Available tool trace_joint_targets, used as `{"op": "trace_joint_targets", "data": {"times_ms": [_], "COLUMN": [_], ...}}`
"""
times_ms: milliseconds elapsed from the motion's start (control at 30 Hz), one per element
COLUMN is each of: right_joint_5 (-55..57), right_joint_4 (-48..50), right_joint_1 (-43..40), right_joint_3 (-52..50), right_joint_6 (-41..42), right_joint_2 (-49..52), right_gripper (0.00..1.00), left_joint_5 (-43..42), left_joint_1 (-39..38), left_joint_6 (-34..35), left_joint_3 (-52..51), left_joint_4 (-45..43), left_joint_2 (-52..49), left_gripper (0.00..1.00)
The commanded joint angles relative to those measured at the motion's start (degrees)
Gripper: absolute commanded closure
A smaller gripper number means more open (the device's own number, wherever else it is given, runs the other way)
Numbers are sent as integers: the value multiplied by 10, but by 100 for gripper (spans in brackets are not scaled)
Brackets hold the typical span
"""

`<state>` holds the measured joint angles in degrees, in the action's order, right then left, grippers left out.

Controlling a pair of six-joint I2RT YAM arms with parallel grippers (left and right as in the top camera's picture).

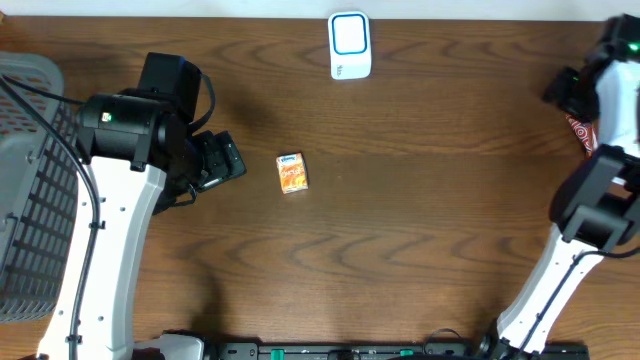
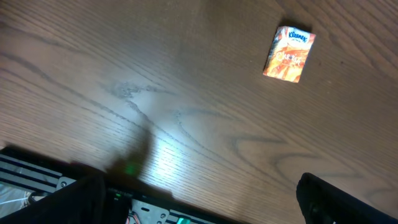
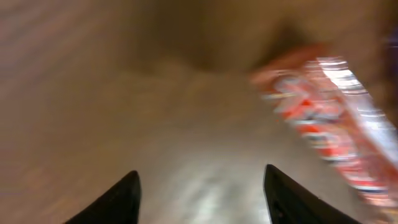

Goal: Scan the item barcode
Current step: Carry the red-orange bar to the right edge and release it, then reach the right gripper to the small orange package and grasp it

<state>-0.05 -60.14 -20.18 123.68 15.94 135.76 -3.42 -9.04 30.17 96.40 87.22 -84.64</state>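
Currently a small tissue pack (image 1: 292,172) is seen lying flat on the wood counter (image 1: 430,210), near the middle, orange face up with a blue-and-white logo at one end. It is touched by nothing. A white scanner (image 1: 349,45) with a blue-ringed window is placed at the far edge of the counter, well apart from the pack and slightly right of it in the overhead view.

The left pincer (image 1: 222,160) is held just left of the pack, near it but apart. In the left wrist view its dark fingers (image 2: 339,199) are seen at the two bottom corners, spread wide, nothing gripped. Bare counter and part of a black-and-metal rail are seen between them, and the pack is shown beyond, toward the upper right. A grey basket (image 1: 25,190) is set at the left edge, beside the left arm.

The right arm is positioned at the right edge of the counter, well away from pack and scanner. The right wrist view is heavily blurred. The right pincer (image 3: 199,190) is shown with its fingers (image 3: 121,199) parted and nothing between them. A red-and-white packet (image 3: 323,118) is seen beyond the right-hand finger, apart from both; its print cannot be read. In the overhead view only a strip of it is glimpsed at the right edge, mostly hidden by the arm.
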Motion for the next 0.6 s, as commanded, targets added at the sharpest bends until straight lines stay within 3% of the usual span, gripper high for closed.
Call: {"op": "trace_joint_targets", "data": {"times_ms": [0, 133, 300, 433, 500, 567], "right_joint_5": [-54, -164, -334, -324, -299, -245], "right_joint_4": [1, 2, -4, -32, -47, -60], "right_joint_1": [38, 86, 166, 249, 293, 339], "right_joint_3": [1, 1, 1, -2, -4, -7], "right_joint_6": [25, 24, 22, -21, -53, -59], "right_joint_2": [-21, -20, -20, -19, -17, -16], "right_gripper": [46, 32, 24, 15, 1, 1], "left_joint_5": [9, 10, 10, 10, 10, 10], "left_joint_1": [2, 2, 2, 2, 2, 2], "left_joint_6": [-1, -1, -1, -1, -1, -1], "left_joint_3": [4, 4, 4, 4, 4, 4], "left_joint_4": [4, 4, 4, 4, 4, 4], "left_joint_2": [-3, -3, -3, -3, -3, -3], "left_gripper": [2, 2, 2, 2, 2, 2]}}
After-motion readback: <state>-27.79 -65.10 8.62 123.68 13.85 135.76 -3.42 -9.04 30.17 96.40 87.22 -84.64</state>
